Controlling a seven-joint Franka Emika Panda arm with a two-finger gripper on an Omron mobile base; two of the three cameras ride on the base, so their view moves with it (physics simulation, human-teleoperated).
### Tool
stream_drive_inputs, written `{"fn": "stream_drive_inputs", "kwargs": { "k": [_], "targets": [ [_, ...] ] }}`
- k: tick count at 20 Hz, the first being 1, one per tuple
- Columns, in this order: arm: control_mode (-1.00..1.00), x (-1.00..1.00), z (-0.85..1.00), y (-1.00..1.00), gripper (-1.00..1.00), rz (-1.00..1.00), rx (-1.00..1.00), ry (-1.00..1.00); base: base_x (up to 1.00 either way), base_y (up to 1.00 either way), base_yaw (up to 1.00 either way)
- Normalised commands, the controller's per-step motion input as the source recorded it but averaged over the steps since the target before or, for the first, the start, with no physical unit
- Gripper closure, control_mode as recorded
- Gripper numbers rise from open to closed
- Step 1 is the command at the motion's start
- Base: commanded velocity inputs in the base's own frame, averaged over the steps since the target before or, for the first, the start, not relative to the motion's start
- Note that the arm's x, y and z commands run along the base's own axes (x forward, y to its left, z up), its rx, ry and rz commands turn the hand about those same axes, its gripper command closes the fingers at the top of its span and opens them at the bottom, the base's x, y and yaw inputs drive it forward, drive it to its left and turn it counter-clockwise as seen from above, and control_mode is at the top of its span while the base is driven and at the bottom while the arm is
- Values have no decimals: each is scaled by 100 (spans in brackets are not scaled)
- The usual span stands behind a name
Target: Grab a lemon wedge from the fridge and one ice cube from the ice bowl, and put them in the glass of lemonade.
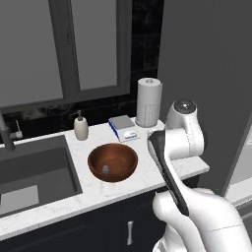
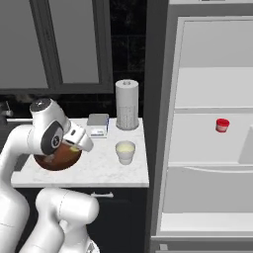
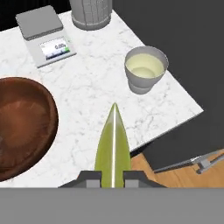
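The jaws are clamped on the lemon wedge (image 3: 113, 144) — a slim yellow-green sliver of fruit with a pale ridge down its middle, sticking out ahead of the two dark fingertips (image 3: 92, 179) in the hand view. The gripper (image 3: 113, 181) hangs above the white marbled tabletop (image 3: 92, 92). Ahead of the jaws and a little to one side stands the glass of lemonade (image 3: 145, 69), a small off-white tapered cup with pale yellow liquid, upright and well apart from the wedge's tip. To the other side of the jaws lies the ice bowl (image 3: 24, 124), a wide glossy reddish-brown round bowl, resting on the same tabletop; in the left base view one small pale ice cube (image 1: 105, 170) sits on its floor. Beyond the jaws, a grey flat kitchen scale (image 3: 45, 33) and a white paper towel roll (image 3: 91, 12) stand at the back. In the right base view the tall grey fridge (image 2: 207, 123) stands open beside the tabletop — a small red cup (image 2: 222, 125) on one white shelf
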Motion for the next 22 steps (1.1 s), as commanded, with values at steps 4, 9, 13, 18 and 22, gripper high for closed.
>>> {"fn": "stream_drive_inputs", "kwargs": {
  "k": [4, 9, 13, 18, 22],
  "targets": [
    [-100, 100, 2, -39, 100, -28, 0, 1, 0, 0, 0],
    [-100, 100, 0, -67, 100, -18, 0, 14, 0, 0, 0],
    [-100, 86, -3, -71, 100, -12, 2, 17, 0, 0, 0],
    [-100, 46, -42, -30, 100, -9, 0, 20, 0, 0, 0],
    [-100, 11, -56, 0, 100, -3, 0, 10, 0, 0, 0]
  ]
}}
